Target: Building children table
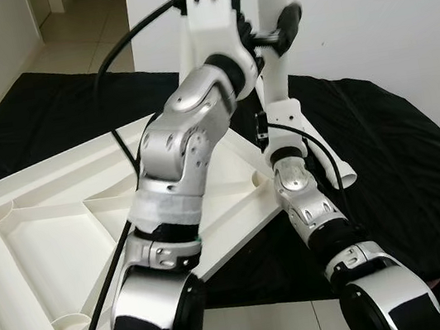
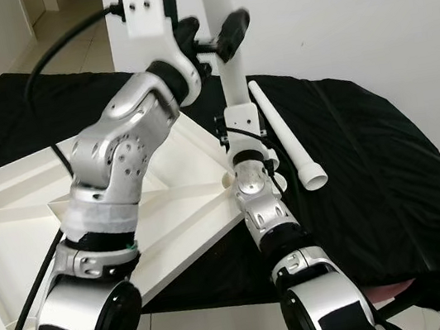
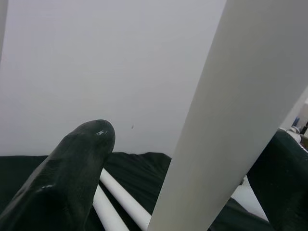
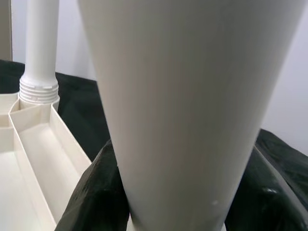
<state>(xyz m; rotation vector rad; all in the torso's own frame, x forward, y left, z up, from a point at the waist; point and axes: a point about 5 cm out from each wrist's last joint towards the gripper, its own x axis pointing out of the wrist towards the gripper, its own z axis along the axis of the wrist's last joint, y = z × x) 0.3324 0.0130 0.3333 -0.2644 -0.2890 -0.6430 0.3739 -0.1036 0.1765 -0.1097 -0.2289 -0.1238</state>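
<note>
One upturned white tabletop (image 2: 14, 239) lies on a black cloth (image 2: 375, 191). Both claws clamp one upright leg (image 4: 192, 106): left claw (image 2: 192, 31), right claw. One screwed-in leg (image 4: 41, 43) stands at a far corner; two loose legs (image 3: 122, 202) lie on the cloth.

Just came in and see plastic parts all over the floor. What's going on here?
The robot is putting together a white children's table. The tabletop lies underside up on a black cloth. Both arms reach up to an upright white leg at the tabletop's near corner: the right tool is closed around it, and the left tool flanks it higher up. Another leg already stands in a far corner socket, and a spare leg lies on the cloth.
</note>
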